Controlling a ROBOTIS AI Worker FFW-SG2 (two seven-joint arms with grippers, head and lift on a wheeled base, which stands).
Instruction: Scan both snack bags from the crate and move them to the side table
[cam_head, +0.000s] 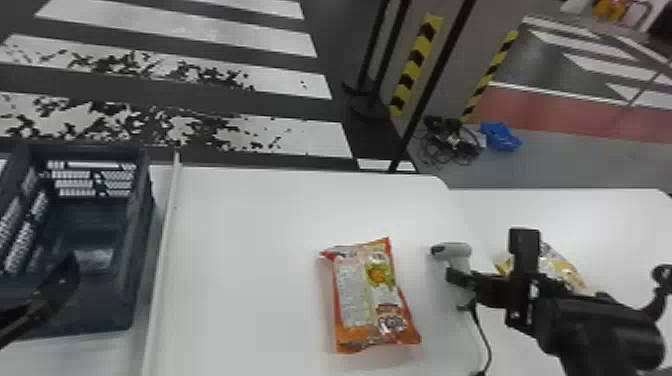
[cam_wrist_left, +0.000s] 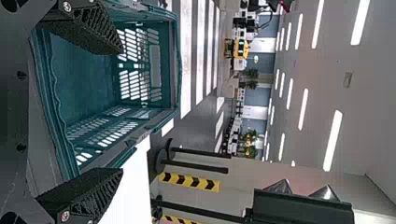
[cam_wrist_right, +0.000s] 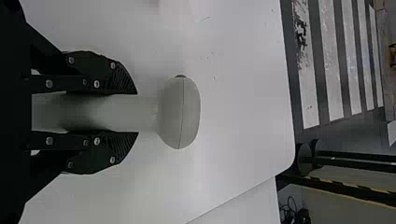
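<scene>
Head view: a yellow snack bag lies beyond the right fingers on the side table, apparently delivered; the orange snack bag, on the tabletop left of those fingers, presumably requires scanning and transfer, with the scanner standing in its path. Left wrist view: the left fingers are wide apart, holding nothing, the crate ahead. Right wrist view: the right fingers are closed around the scanner's handle.

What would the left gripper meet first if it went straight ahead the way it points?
Likely the crate, at a slotted wall; how high the left gripper sits against its rim is unclear.
</scene>
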